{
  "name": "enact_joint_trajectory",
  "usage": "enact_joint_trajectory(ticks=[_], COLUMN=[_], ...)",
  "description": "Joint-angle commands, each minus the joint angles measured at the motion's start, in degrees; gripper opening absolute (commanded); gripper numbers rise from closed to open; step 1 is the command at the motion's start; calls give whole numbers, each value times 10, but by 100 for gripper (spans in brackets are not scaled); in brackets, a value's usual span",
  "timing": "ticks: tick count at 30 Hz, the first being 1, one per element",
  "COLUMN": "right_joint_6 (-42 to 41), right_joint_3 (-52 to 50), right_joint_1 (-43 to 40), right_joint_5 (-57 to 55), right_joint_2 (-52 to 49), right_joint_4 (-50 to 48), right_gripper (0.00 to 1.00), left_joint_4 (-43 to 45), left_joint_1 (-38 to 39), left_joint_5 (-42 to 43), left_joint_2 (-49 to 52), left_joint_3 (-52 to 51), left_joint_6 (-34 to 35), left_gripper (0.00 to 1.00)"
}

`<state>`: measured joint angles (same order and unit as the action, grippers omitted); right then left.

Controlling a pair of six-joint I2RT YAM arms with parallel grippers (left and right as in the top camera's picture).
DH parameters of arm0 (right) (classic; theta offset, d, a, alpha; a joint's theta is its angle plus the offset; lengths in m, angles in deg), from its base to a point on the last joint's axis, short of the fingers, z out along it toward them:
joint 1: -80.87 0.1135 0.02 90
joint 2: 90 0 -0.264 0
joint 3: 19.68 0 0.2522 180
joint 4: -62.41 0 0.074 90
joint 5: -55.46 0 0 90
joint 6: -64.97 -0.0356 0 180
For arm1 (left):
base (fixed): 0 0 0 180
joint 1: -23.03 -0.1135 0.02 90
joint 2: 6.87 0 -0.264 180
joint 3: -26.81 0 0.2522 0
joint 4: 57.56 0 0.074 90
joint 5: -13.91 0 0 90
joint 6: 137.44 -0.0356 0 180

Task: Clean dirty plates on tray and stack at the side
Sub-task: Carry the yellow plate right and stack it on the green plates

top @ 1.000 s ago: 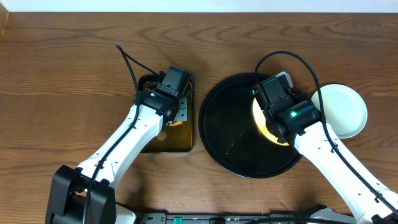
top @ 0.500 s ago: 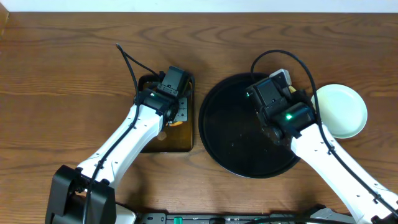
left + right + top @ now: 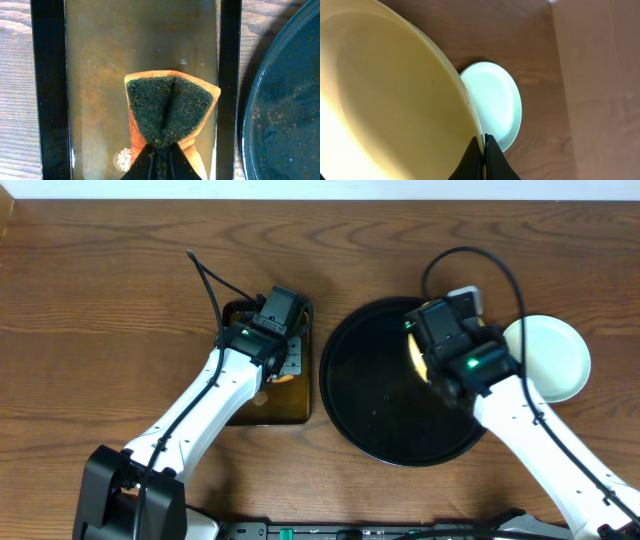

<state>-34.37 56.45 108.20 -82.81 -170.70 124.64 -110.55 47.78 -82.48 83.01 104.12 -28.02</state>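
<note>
Above the desk (image 3: 100,300), over the round black tray (image 3: 370,400), the right hand (image 3: 483,142) is clamping the tilted yellow plate (image 3: 385,100) by its rim. I'd be levelling it slowly and centring it over the mint plate (image 3: 492,107) alongside. The left hand (image 3: 160,150) is pinching the sponge (image 3: 170,110).

Bench (image 3: 100,300): brown wood, streaked grain, low sheen.
Tray (image 3: 370,420): black, smooth, glossy; fine specks and droplets on the surface in the left wrist view.
Yellow plate (image 3: 380,90): pale, smooth, glossy, with bright glare at one edge.
Mint plate (image 3: 495,107): pale green, smooth, glossy.
Small tray (image 3: 47,90): black, smooth rim; holds murky brown liquid (image 3: 100,60) with a few bubbles.
Sponge (image 3: 167,112): rough, dark green scouring face over orange foam.
Arms (image 3: 200,405): white, smooth, hard shells; black housings at the wrists.
Left pincer (image 3: 160,148), right pincer (image 3: 484,143): black, matt fingers.
</note>
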Motion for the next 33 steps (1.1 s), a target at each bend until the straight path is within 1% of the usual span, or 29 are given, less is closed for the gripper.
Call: enact_joint_trajectory(ticks=[1,3,5,9,13,18,21,26,28,30,31,33], right_joint_6=[-95,-114,-131,-136,-155,-155,-155,-146,-137,-137,-137,-137], right_joint_3=[0,0,0,0,0,-2,-3,-3,-3,-3,-3,-3], right_joint_1=[-53,-95,-155,-252,-347,-451,-488,-517,-517,-517,-517,-516], right_joint_5=[7,40,91,178,232,287,318,358,370,374,379,399], right_joint_2=[7,7,7,7,7,3,-6,-37,-47,-54,-57,-58], right_joint_4=[-4,-11,-21,-37,-39,-49,-62,-80,-89,-90,-90,-89], right_gripper=[1,1,1,1,1,1,1,3,10,22,24,24], left_joint_4=[-3,-4,-4,-5,-5,-5,-4,-5,-5,-5,-6,-7], left_joint_1=[-3,-3,-3,-3,-3,-3,-3,-3,-3,-3,-3,-3], left_joint_5=[-7,-7,-7,-7,-7,-7,-7,-7,-7,-7,-7,-7], left_joint_2=[-2,-2,-2,-2,-2,-2,-2,-2,-2,-2,-2,-2], left_joint_3=[-2,-2,-2,-2,-2,-2,-2,-2,-2,-2,-2,-2], left_joint_6=[-3,-3,-3,-3,-3,-3,-3,-3,-3,-3,-3,-3], left_gripper=[8,8,8,8,8,8,8,8,7,8,8,8])
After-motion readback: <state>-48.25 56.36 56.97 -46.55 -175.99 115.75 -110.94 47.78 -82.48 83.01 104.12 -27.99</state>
